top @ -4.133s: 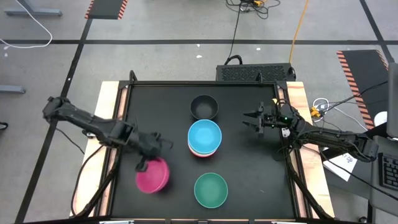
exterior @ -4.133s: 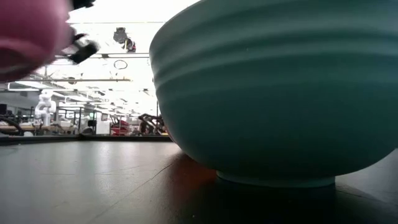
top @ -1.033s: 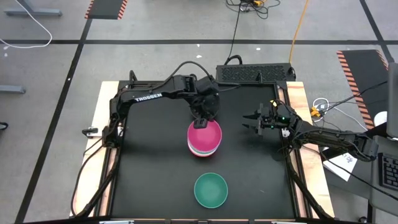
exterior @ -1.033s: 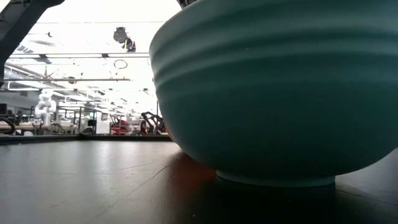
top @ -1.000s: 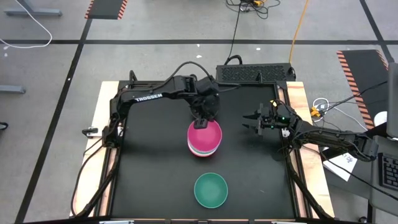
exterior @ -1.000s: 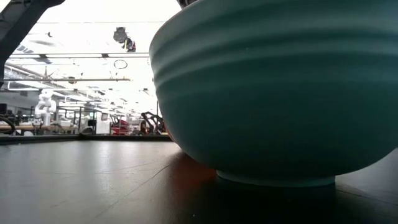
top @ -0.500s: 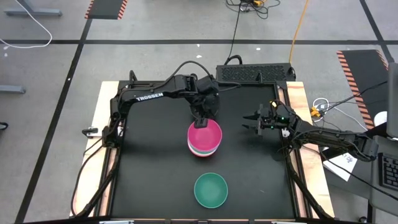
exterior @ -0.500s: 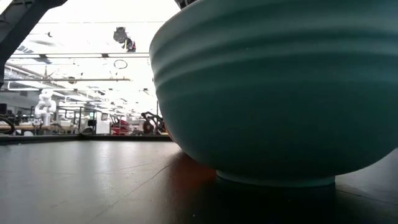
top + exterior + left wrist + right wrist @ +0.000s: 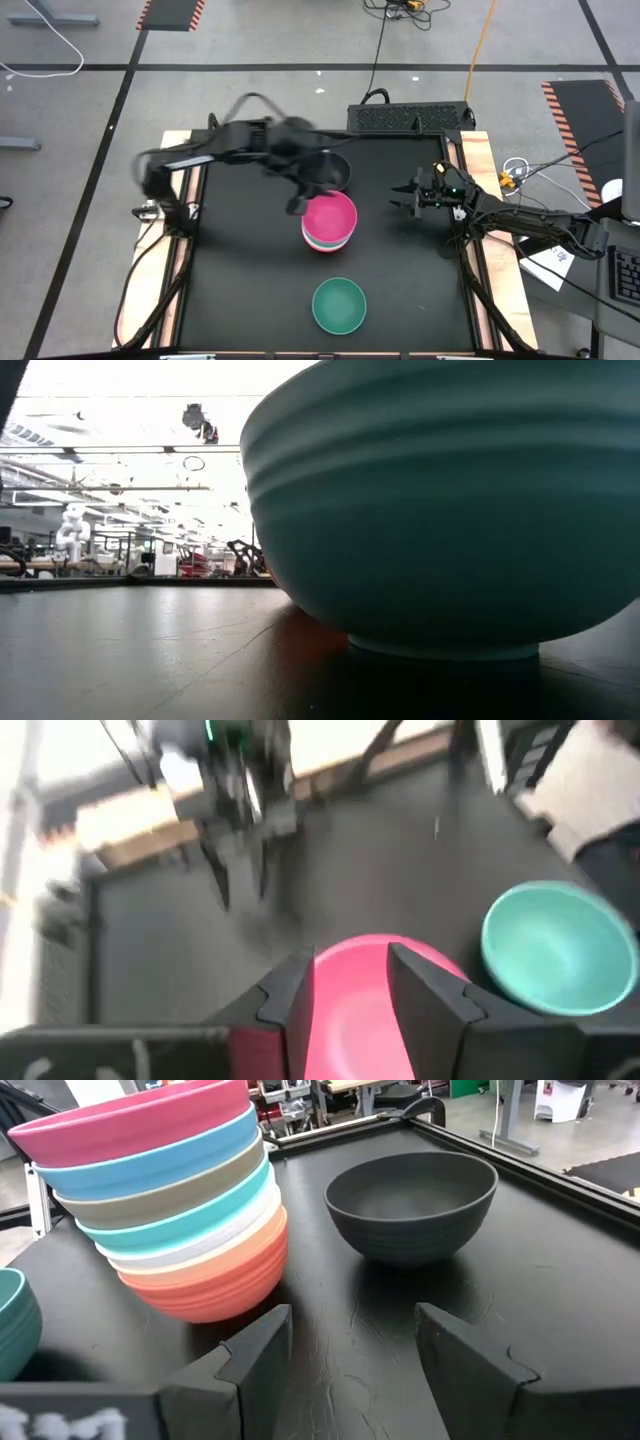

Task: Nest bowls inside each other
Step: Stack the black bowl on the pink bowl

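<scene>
Black tabletop point(image 9: 240, 280) holds a magenta-topped bowl stack point(image 9: 329, 223), with the empty, parted left gripper point(image 9: 297, 205) beside it and the right gripper point(image 9: 404, 193) waiting open nearby.

A teal-green bowl point(image 9: 440, 510) is filling most of the frame, sitting upright on the dark desk point(image 9: 130, 655) and showing ridged bands around its wall. Beyond the desk's far edge, a bright, blurred room is showing, with ceiling fixtures hanging overhead.
</scene>
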### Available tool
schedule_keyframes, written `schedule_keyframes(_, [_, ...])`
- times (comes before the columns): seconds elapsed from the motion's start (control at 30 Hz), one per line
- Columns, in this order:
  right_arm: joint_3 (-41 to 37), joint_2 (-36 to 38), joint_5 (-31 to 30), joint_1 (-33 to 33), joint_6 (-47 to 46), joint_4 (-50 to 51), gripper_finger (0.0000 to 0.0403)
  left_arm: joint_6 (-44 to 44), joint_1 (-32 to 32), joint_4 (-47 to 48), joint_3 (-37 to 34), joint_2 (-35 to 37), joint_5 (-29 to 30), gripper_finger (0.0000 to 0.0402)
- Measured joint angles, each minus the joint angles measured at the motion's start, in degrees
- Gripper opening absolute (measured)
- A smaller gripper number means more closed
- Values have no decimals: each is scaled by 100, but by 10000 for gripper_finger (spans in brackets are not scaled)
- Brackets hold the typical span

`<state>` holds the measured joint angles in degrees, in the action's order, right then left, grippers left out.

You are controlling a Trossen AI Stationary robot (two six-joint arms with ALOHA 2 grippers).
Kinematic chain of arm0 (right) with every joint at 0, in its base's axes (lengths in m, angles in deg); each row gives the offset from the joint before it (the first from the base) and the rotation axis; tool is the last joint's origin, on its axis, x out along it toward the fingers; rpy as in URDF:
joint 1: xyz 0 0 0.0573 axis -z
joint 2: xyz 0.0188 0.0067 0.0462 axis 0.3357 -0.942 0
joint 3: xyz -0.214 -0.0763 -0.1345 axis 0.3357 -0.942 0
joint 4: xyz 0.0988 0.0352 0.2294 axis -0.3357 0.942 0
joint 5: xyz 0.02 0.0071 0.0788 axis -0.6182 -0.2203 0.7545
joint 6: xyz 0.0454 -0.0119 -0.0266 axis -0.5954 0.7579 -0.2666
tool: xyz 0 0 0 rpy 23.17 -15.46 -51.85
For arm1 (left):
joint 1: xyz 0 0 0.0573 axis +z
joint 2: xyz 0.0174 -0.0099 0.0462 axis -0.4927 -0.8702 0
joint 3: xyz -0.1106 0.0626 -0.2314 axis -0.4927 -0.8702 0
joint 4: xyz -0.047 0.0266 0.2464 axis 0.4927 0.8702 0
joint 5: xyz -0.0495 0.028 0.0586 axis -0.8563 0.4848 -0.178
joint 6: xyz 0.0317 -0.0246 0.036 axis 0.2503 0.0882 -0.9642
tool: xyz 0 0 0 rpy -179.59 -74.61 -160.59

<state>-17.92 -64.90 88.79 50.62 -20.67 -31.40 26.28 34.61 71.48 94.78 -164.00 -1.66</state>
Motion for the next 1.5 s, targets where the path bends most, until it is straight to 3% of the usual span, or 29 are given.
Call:
schedule_keyframes(0.17, [1, 0, -3, 0, -14, -107, 205, 158, -518, -455, -493, 1006, 526, 133])
schedule_keyframes(0.33, [0, -2, -8, 2, -73, -226, 205, 220, -432, -1921, -2436, 1812, 509, 134])
schedule_keyframes(0.63, [0, -2, -10, 2, -219, -357, 205, 263, 647, -5441, -5811, 2706, -1120, 134])
schedule_keyframes(0.8, [1, -16, -11, 8, -245, -425, 205, 708, 1248, -6760, -7050, 3462, -1315, 134])
schedule_keyframes(0.93, [123, -90, -23, 123, -193, 3, 205, 1154, 1542, -7345, -7937, 4228, -1733, 134])
schedule_keyframes(1.13, [921, -504, -277, 483, 46, 551, 205, 1495, 1495, -7798, -8993, 5138, -1791, 134])
schedule_keyframes(1.27, [1580, -1054, 301, 850, -127, 927, 206, 1487, 1400, -7800, -9428, 5529, -1912, 134])
schedule_keyframes(1.4, [2183, -1924, 1279, 1217, -141, 1249, 214, 1529, 1344, -7798, -9632, 5707, -1914, 134])
schedule_keyframes(1.5, [2736, -2566, 1476, 1349, 214, 1491, 223, 1664, 1309, -7822, -9667, 5724, -1967, 134])
